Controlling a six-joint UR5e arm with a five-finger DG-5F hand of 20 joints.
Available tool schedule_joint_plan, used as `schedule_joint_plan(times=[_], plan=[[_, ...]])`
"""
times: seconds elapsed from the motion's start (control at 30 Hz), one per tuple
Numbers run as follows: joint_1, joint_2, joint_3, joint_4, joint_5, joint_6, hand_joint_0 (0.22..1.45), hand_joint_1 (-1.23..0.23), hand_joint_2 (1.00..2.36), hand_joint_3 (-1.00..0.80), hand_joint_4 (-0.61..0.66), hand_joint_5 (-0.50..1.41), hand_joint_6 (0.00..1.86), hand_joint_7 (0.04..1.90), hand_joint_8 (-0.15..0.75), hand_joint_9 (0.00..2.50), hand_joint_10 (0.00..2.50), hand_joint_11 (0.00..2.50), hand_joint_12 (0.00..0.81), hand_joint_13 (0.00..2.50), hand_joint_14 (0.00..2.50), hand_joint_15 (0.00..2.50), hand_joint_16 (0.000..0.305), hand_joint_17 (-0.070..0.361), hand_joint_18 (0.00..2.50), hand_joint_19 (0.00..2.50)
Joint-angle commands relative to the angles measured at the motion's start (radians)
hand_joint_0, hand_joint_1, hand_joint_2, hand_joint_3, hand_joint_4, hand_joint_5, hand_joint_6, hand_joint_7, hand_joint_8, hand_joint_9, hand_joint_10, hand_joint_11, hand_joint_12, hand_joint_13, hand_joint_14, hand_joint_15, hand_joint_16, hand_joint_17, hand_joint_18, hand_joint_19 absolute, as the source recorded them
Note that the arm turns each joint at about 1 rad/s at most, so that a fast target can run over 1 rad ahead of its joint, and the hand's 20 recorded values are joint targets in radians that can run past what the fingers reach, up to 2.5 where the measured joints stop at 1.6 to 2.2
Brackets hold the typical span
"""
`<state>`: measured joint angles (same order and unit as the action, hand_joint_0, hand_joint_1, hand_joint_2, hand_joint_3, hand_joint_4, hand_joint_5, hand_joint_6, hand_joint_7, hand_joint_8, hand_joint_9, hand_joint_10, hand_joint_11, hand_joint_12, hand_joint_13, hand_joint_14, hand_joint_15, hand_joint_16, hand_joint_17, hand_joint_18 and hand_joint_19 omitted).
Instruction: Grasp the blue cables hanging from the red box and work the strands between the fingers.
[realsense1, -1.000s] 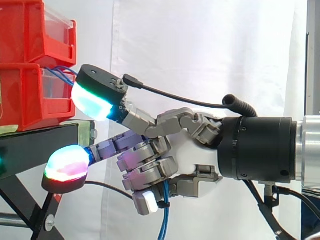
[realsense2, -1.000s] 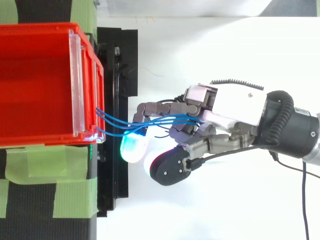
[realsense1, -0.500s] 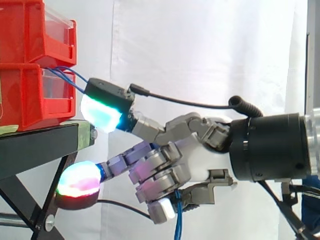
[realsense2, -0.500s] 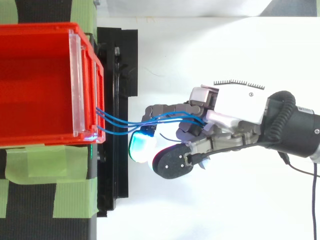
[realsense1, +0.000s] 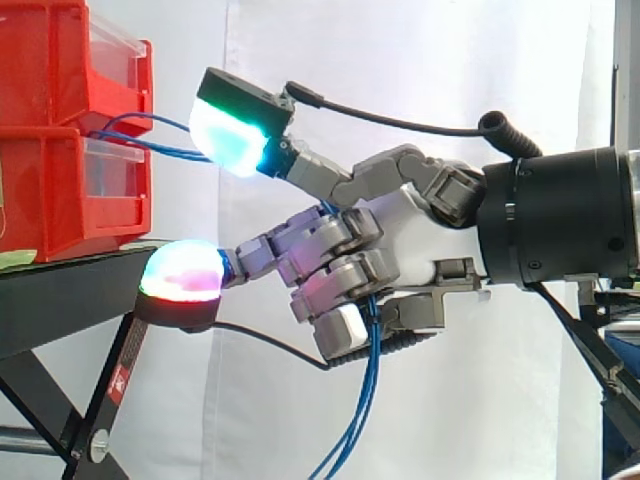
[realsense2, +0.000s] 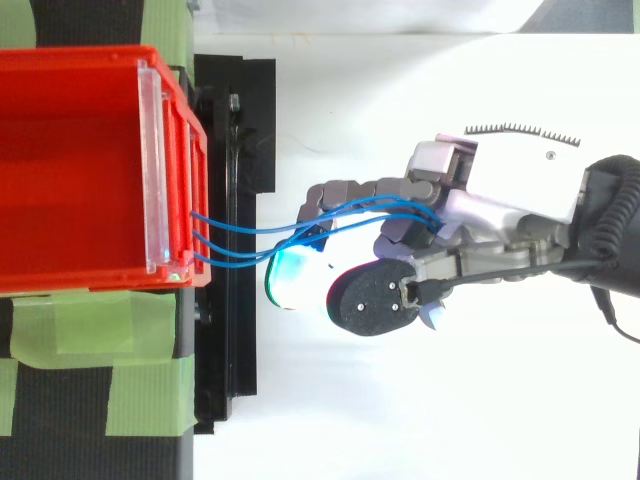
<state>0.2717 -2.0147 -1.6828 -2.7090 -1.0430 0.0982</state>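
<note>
Several thin blue cables (realsense1: 150, 150) run out of the lower red box (realsense1: 60, 190) and stretch right to my hand (realsense1: 400, 235). Past the hand they hang down (realsense1: 358, 410) below it. The hand is right of the box and apart from it, its fingers curled round the strands, which pass between them. One fingertip glowing cyan-green (realsense1: 232, 140) sits just above the cables; another glowing red and green (realsense1: 182, 283) points at the stand's edge. From above, the cables (realsense2: 235, 245) fan from the box's front wall (realsense2: 195, 200) to the hand (realsense2: 500, 200).
A second red box (realsense1: 60, 60) is stacked on the lower one. Both sit on a black stand (realsense1: 70, 300) with slanted legs. Green tape (realsense2: 90, 340) covers part of the stand beside the box. A white curtain (realsense1: 400, 80) hangs behind.
The hand has risen and drawn right, away from the box. The cables between box and hand now run straighter, and more strands hang below the fingers.
</note>
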Motion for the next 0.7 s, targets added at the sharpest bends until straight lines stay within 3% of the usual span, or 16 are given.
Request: schedule_joint_plan(times=[0.0, 0.37, 0.67], plan=[[-0.005, 0.010, 0.000, 0.005, 0.006, -0.002, 0.77, -0.55, 1.00, -1.00, 0.30, 0.15, 0.07, 1.35, 0.548, 1.37, 2.50, 2.50, 0.622, 1.80, 2.50, 1.61, 0.222, 0.167, 2.42, 0.66], [-0.009, 0.065, 0.000, 0.002, 0.026, -0.044, 0.77, -0.55, 1.00, -1.00, 0.30, 0.16, 0.07, 1.35, 0.548, 1.37, 2.50, 2.50, 0.622, 1.80, 2.50, 1.61, 0.222, 0.167, 2.42, 0.66], [-0.029, 0.065, 0.000, 0.003, 0.040, -0.041, 0.77, -0.55, 1.00, -1.00, 0.30, 0.16, 0.07, 1.34, 0.548, 1.37, 2.50, 2.50, 0.622, 1.80, 2.50, 1.61, 0.222, 0.167, 2.42, 0.66]])
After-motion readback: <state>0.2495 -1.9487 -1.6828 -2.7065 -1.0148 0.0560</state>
